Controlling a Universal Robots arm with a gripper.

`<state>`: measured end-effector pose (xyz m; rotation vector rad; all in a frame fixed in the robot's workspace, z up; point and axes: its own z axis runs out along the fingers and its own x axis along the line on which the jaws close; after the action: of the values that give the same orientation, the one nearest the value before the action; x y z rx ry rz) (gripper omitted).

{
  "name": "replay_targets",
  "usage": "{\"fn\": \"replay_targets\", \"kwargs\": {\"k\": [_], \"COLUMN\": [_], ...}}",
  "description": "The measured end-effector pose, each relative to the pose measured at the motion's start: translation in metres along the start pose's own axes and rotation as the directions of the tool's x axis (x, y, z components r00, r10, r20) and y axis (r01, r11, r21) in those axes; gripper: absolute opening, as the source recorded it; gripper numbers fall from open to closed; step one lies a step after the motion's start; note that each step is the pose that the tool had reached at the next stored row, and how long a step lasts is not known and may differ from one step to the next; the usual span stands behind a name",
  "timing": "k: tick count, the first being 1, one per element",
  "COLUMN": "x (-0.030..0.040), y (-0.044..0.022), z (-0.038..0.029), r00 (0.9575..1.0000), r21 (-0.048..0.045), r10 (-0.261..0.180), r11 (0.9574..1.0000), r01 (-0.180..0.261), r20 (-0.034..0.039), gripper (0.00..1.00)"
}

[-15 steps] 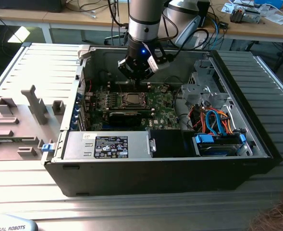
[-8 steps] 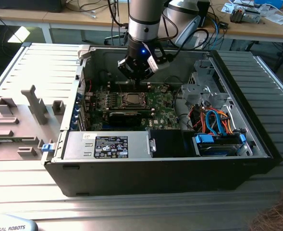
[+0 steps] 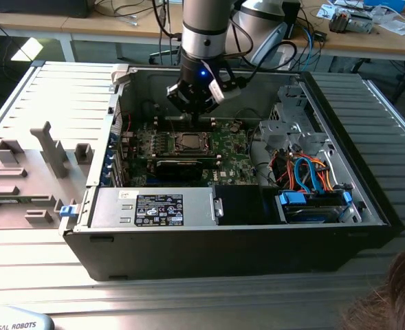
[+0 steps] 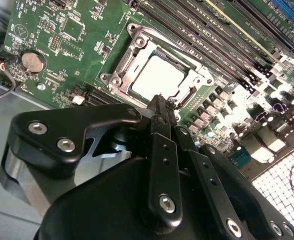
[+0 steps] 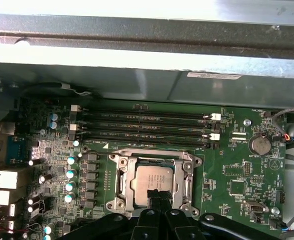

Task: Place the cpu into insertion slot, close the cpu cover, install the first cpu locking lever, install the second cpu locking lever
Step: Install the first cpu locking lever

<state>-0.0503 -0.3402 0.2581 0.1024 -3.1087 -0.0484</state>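
CPU (image 5: 153, 182): seated in the insertion slot (image 5: 118, 184), cover (image 5: 189, 185) closed over it.
Gripper (image 4: 159, 102): fingers pinched together, holding nothing, tip over the chip's 6 o'clock edge, hiding it.
Motherboard (image 5: 236, 170): 6 o'clock portion cut off.

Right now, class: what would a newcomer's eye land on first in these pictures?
First, the silvery cpu sitting in the insertion slot in the middle of the green motherboard, with the cpu cover down around it. Next, the black gripper poised at the socket's edge.
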Motion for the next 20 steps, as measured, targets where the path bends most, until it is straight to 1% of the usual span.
{"fn": "replay_targets", "kwargs": {"k": [20], "x": [0.0035], "y": [0.0002], "z": [0.0001], "r00": [1.0], "r21": [0.0019], "r10": [0.0], "r11": [1.0], "r01": [0.0], "r20": [-0.0001], "gripper": [0.11]}}
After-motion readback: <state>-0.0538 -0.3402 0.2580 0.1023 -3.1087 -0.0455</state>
